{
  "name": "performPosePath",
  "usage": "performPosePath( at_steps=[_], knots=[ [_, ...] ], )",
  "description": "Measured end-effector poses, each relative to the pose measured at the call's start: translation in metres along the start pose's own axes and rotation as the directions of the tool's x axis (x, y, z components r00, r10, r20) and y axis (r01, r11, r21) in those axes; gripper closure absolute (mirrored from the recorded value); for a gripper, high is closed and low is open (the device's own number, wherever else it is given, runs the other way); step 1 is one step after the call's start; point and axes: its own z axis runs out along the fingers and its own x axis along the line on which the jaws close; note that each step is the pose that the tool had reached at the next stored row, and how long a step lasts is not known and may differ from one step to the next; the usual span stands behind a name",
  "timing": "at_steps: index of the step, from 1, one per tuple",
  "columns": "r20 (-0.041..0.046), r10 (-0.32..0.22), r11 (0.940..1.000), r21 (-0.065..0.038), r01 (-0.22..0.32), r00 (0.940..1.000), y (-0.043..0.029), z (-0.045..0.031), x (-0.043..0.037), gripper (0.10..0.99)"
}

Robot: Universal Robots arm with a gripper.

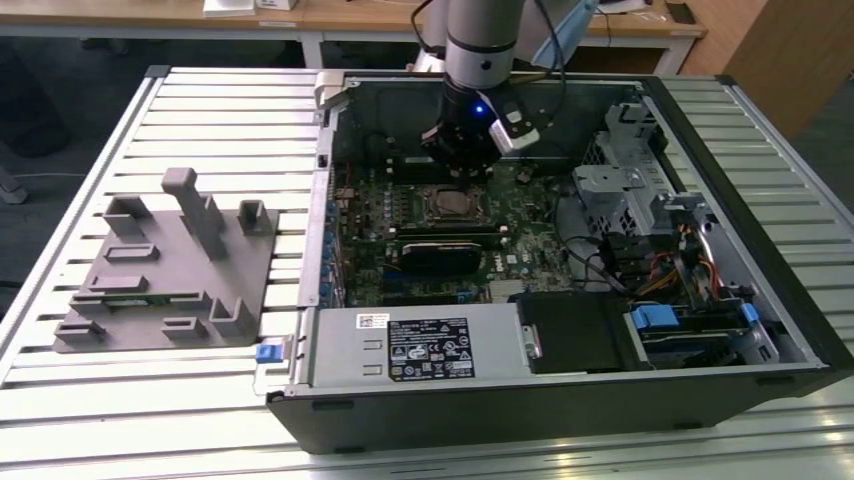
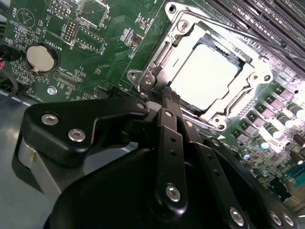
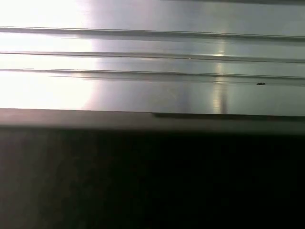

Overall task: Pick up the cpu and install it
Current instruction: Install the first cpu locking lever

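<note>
Seating in the socket, the cpu, closed empty fingers just beside it, memory slots close by.

Computer case on slatted table. Fixture block beside case, exterior view's left. Cpu in motherboard socket; gripper above it.

glare whitens the cpu; first wrist view half dark, blurred.
</note>
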Motion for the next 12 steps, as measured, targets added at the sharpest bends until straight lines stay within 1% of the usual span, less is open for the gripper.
performPosePath(
  at_steps=[5,7,9,12],
  knots=[
    [-0.0004,0.0,1.0,0.0,0.0,1.0,0.0019,0.0018,-0.0001,0.98],
    [-0.0002,0.0,1.0,-0.002,0.0,1.0,0.0033,0.002,-0.0002,0.98],
    [-0.0008,0.0,1.0,-0.007,0.0,1.0,0.0035,0.0015,0.0001,0.98],
    [-0.0004,0.0,1.0,-0.01,0.0,1.0,0.0039,0.0007,0.0,0.98]
  ],
)
